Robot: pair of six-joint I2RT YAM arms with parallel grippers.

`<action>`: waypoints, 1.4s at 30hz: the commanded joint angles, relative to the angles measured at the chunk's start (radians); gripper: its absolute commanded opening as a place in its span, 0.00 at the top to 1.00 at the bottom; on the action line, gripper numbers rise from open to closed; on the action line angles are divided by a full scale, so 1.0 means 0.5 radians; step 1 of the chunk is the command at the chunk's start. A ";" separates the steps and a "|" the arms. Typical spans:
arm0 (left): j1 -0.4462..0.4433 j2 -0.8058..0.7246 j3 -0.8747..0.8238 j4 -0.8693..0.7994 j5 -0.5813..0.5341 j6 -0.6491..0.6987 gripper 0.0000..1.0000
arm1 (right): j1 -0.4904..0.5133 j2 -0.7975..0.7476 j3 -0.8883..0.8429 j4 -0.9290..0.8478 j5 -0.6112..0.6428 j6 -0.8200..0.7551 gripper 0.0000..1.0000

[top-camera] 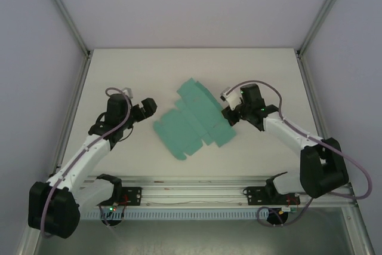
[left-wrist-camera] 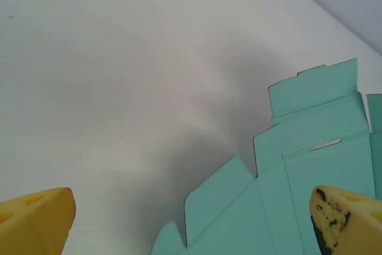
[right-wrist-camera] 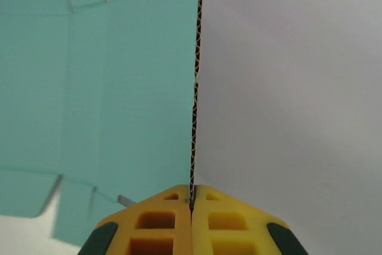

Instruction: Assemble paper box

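Your right gripper [right-wrist-camera: 191, 204] pinches the paper box [top-camera: 194, 122] sheet's right edge mid-table. Left gripper [left-wrist-camera: 191, 219] gapes beside its left flaps. Nothing's folded yet, so next you'll likely raise a wall.

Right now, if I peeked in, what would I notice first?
A big teal-green paper box, not yet folded and spread out as a flat cut-out sheet, lies in the middle of the white table. The right fingers are pinched shut on the thin edge of the sheet's right side. The left fingers stand wide open near its left side.
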 commanded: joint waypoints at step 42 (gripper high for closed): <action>-0.356 1.075 0.758 0.128 0.588 -0.012 0.32 | 0.603 0.239 -0.124 0.978 0.955 -1.491 1.00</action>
